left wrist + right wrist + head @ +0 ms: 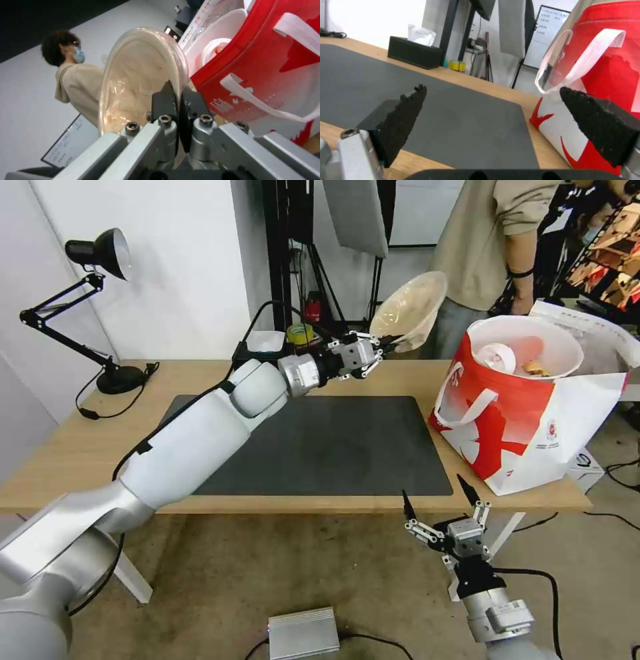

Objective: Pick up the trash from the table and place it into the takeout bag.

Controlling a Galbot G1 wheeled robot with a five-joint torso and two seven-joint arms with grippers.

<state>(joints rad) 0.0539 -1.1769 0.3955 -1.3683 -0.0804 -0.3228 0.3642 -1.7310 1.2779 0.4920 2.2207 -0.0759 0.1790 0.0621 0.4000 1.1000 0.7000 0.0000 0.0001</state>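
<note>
My left gripper (387, 340) is shut on the rim of the tan round lidded bowl (410, 310), holding it on edge in the air above the table's (80, 447) back edge, just left of the takeout bag (527, 427). In the left wrist view the fingers (165, 100) pinch the bowl's clear lid rim (140, 75), with the red bag (266, 50) close beside it. The bag stands open at the table's right end; inside it lie the wide white bowl (563, 343) and the cup's white lid (497, 357). My right gripper (435, 492) is held open just above table height, in front of the table's front edge.
The black mat (333, 447) covers the table's middle. A black tissue box (263, 343) sits at the back edge and a desk lamp (100, 253) at the back left. A person stands behind the bag. A metal box (303, 633) lies on the floor.
</note>
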